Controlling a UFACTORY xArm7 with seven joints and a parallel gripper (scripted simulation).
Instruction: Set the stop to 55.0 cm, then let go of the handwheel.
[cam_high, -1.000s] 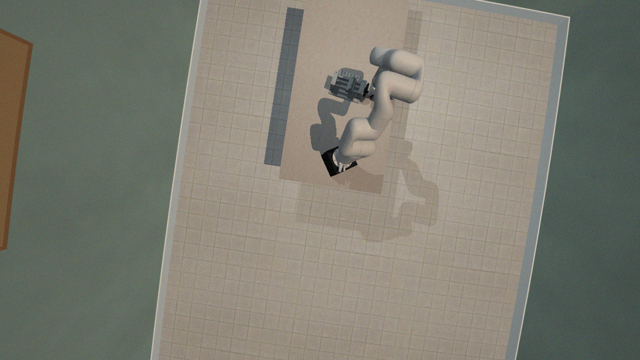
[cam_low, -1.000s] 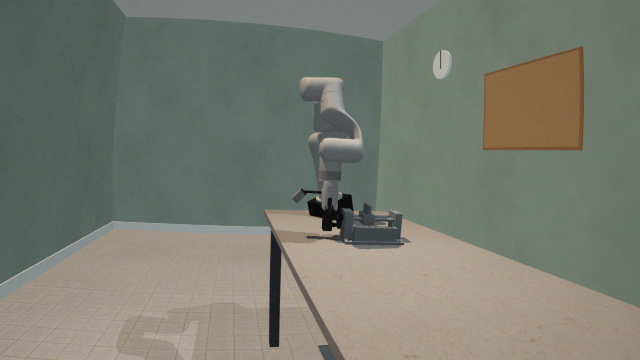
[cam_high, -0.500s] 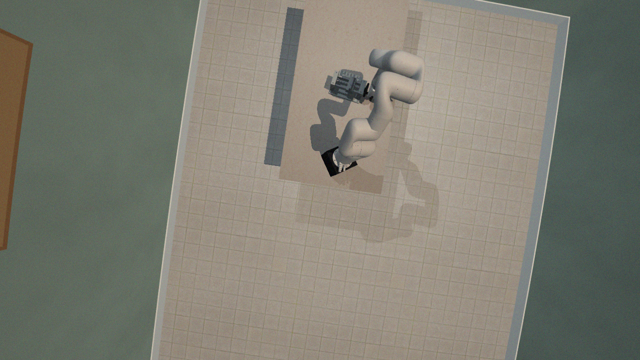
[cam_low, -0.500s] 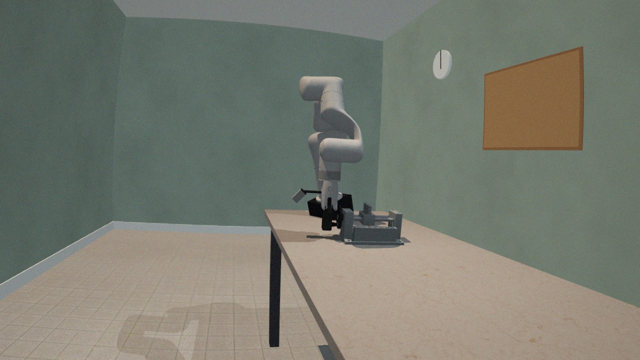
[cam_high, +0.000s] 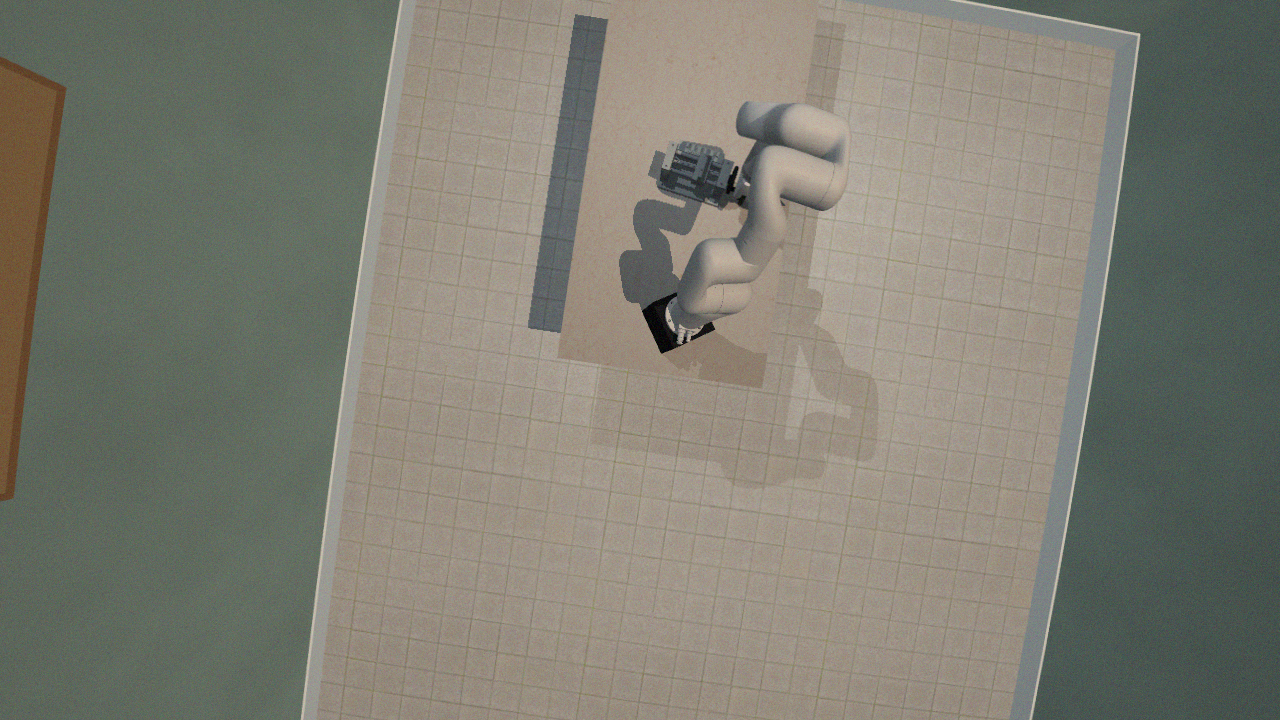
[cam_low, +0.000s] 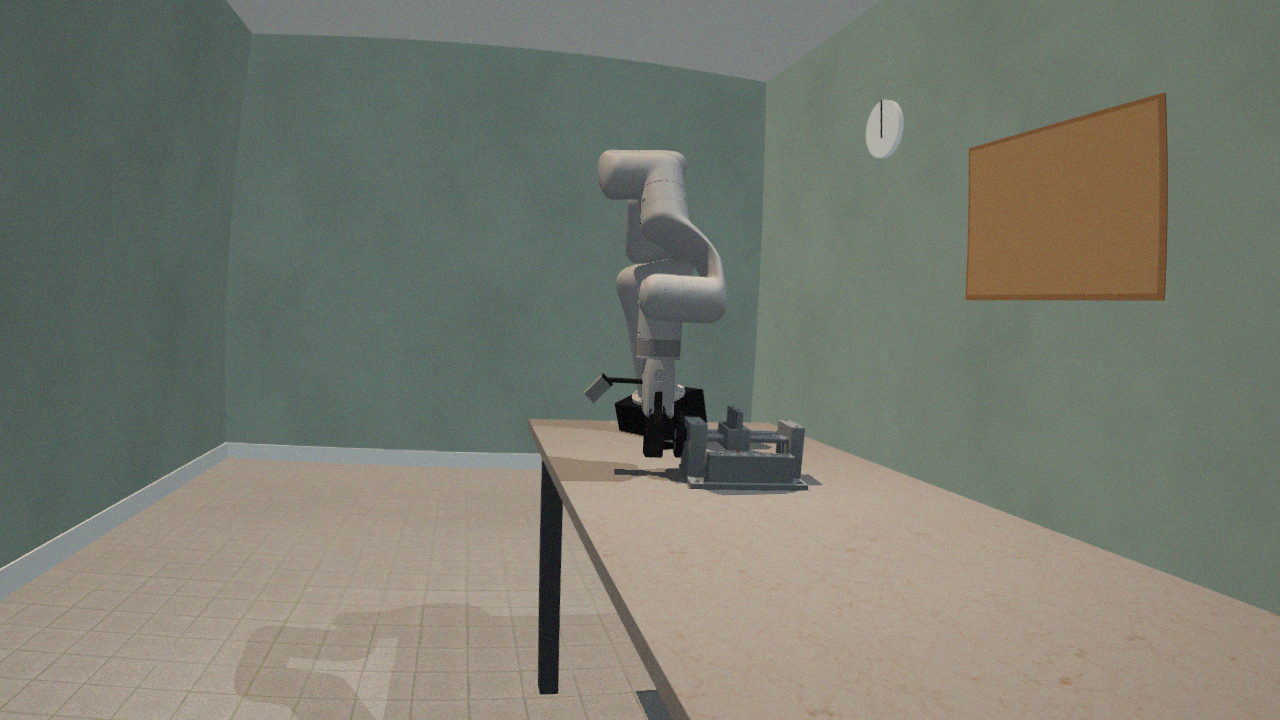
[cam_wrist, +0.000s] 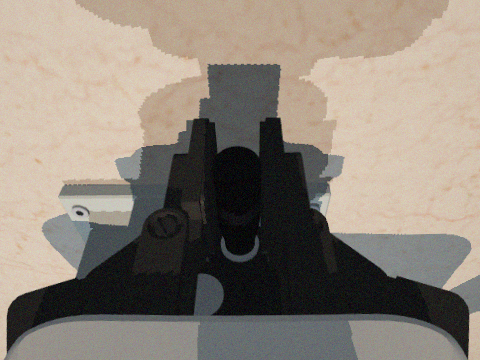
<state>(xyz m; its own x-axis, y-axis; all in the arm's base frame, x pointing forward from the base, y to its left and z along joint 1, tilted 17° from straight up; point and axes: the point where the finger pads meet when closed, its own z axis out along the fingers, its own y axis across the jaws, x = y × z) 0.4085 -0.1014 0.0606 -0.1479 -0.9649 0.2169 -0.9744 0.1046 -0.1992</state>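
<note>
Gripping the handwheel's black handle, your gripper has its fingers clenched on either side of that rounded knob. The wrist view shows you this hold directly; in the exterior view the near finger covers the knob, leaving only a dark part of the handwheel visible beside the grey end plate.

Next outward sits the grey screw-driven stop fixture, between the counter's two long edges, somewhat in from its short end. The exterior view gives you the stop carriage upright on the rods, between the end plates; from the top, you cannot readily pick it out. You cannot read its setting in any view. A pale mounting tab with a screw shows at the wrist view's left.

Past the fixture, your white arm folds back to its black base, near the short end of the counter; the top view shows you the two nearby corners on either side.
</note>
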